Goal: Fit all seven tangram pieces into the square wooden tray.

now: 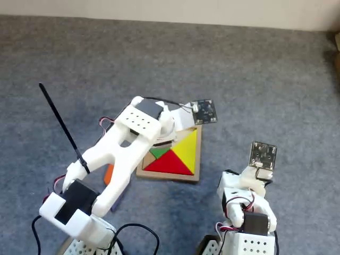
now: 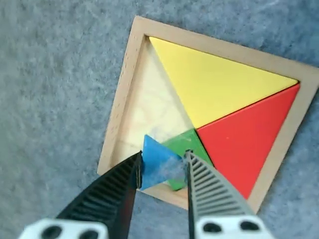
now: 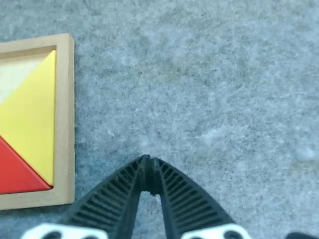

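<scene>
Left gripper point(image 2: 163, 156) jaws pinch blue triangle point(image 2: 155, 167) at tray point(image 2: 117, 107) corner beside green point(image 2: 188, 142), red point(image 2: 244, 142), yellow point(image 2: 214, 82) pieces; right gripper point(image 3: 149, 162) jaws closed, empty, at tray's 4 o'clock.

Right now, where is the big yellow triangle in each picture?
High view: yellow triangle fills the right part of the tray.
Left wrist view: yellow triangle lies in the tray, beyond the blue triangle held in the left claw.
Right wrist view: yellow triangle sits just inside the tray's rim, off to one side of the shut right claw.
Shared landmark: the red triangle touching its edge.
</scene>
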Robot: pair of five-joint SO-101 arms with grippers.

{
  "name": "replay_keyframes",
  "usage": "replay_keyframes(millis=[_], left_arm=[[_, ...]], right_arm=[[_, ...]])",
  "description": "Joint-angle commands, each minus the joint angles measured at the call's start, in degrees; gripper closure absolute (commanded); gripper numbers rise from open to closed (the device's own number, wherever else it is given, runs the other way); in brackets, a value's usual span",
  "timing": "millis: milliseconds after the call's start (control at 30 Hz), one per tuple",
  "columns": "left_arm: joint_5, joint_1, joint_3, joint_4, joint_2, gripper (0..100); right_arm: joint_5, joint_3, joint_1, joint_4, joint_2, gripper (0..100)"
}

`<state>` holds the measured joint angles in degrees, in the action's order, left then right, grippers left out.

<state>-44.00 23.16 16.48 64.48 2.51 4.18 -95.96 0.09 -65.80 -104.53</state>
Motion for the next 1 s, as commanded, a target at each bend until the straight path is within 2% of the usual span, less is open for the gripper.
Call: replay_keyframes(millis=[0,233,367,733,833,967], left_arm=[[-1.85,-0.57,-1.27,-1.49,-2.24,95],[-1.49,-0.57,-3.21,-4.04,2.15,82],[-1.67,-1.01,-7.78,-3.52,8.31,82],[-1.49,-2.95,-22.64,9.32,11.03,82],[-1.05,-4.88,-24.75,9.67,11.3,82],[3.69,-6.55,-24.13,8.0,12.0,83]], right_arm=[[-0.35,-5.67,0.66,1.1,-0.66,99.2],[-0.35,-5.67,0.66,1.1,-0.66,99.2],[-0.35,-5.67,0.66,1.1,-0.66,99.2],[-0.53,-5.67,0.66,1.1,-0.66,99.2],[-0.53,-5.67,0.66,1.1,-0.66,99.2],[-0.53,-5.67,0.66,1.1,-0.66,99.2]])
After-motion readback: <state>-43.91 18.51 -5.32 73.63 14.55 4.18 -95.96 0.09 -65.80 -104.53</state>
